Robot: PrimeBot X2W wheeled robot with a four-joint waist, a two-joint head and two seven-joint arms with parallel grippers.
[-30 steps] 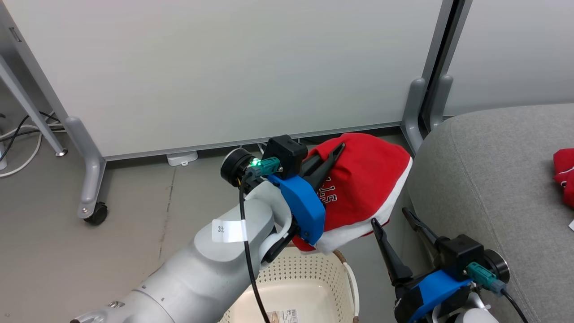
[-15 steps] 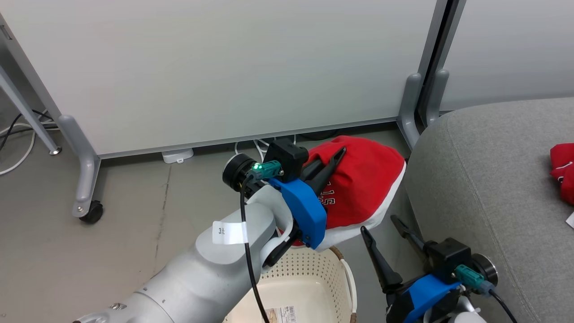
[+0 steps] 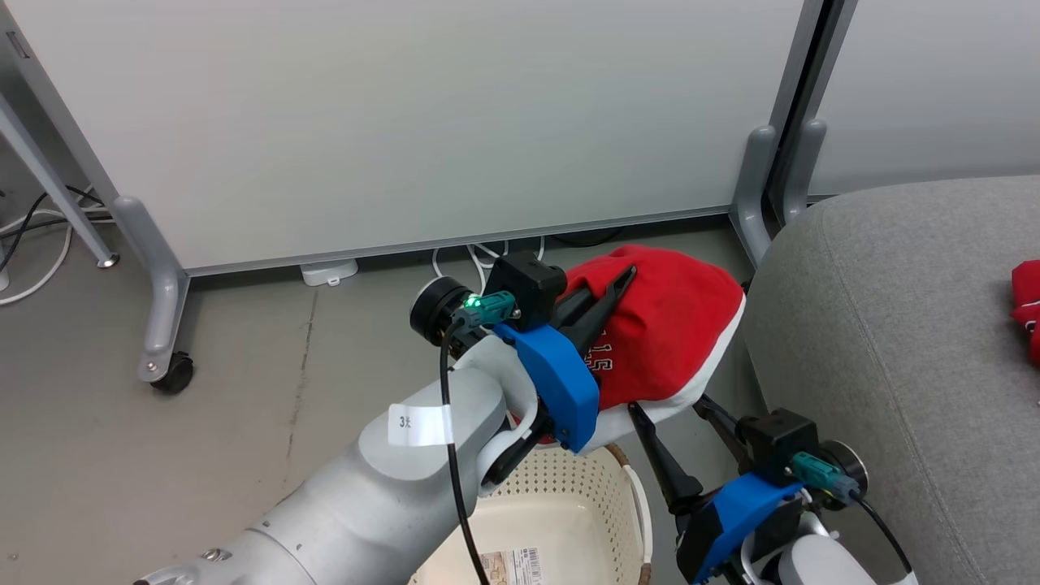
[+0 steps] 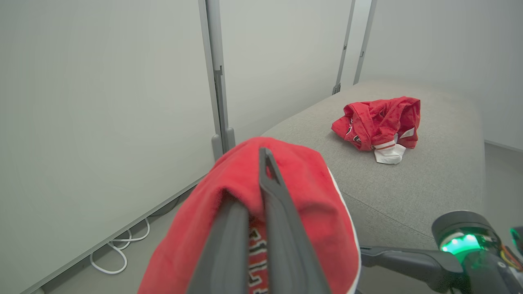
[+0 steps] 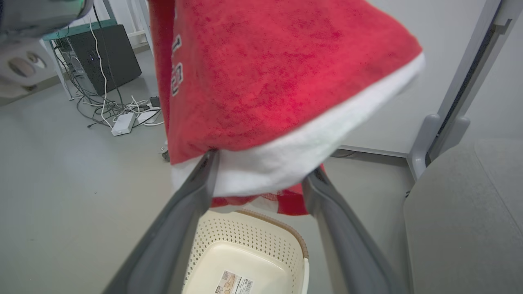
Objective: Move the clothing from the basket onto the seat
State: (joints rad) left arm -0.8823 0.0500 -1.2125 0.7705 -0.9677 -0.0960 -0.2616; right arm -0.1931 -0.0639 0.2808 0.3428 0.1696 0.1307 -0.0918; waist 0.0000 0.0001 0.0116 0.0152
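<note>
My left gripper [image 3: 621, 280] is shut on a red garment [image 3: 658, 325] with white trim and lettering, holding it in the air above the basket [image 3: 569, 487]. In the left wrist view one dark finger [image 4: 269, 188] lies over the cloth [image 4: 302, 196], and the other is partly covered. My right gripper [image 3: 670, 410] is open, with its fingertips at the garment's white hem [image 5: 286, 159]. The cream perforated basket [image 5: 261, 228] below shows a bare bottom with a barcode sticker. The grey seat [image 3: 894, 325] is just to the right. A second red garment [image 4: 380, 122] lies on it.
White partition panels on grey feet stand behind, one with a caster [image 3: 175, 370]. Cables [image 3: 487, 256] and a white power strip [image 3: 329, 272] lie on the floor by the panel. A black box [image 5: 108, 57] with tangled wires sits further off on the grey floor.
My right gripper has moved left, bringing its open fingers to the held garment's white hem. The left gripper still holds the garment in about the same spot. The camera shifted a little.
</note>
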